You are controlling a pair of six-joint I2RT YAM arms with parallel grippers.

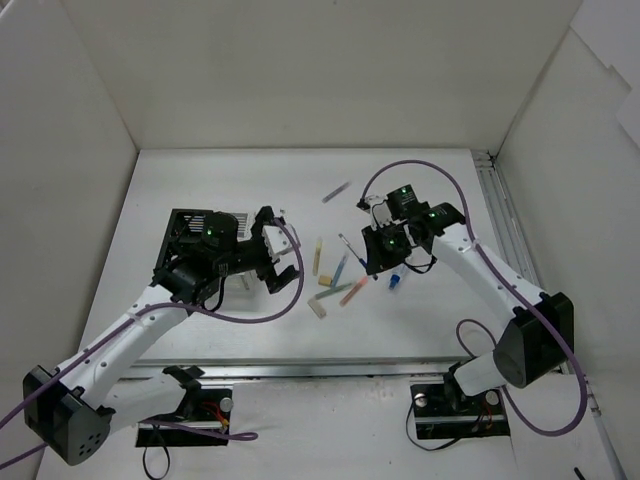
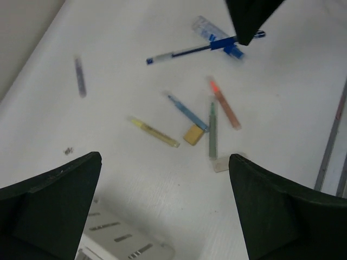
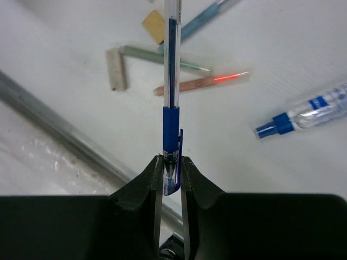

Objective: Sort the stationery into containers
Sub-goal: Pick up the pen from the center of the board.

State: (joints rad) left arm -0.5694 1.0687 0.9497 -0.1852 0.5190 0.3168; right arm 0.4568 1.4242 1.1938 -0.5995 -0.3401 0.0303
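My right gripper (image 3: 171,168) is shut on the cap end of a blue pen (image 3: 171,108); the pen sticks out ahead of the jaws over the scattered stationery. In the top view this gripper (image 1: 385,255) is right of the pile. A yellow pen (image 1: 319,258), a light blue pen (image 1: 338,272), a green pen (image 1: 330,293), an orange pen (image 1: 352,293), a beige eraser (image 2: 193,135), a pale eraser (image 1: 318,309) and a clear tube with a blue cap (image 1: 396,280) lie on the table. A grey pen (image 1: 337,191) lies farther back. My left gripper (image 1: 280,265) is open and empty beside the white slatted container (image 1: 235,225) and the black container (image 1: 185,235).
A metal rail (image 3: 54,119) runs along the table's right edge. White walls enclose the table on three sides. The white container's corner (image 2: 119,238) shows just under my left gripper (image 2: 164,162).
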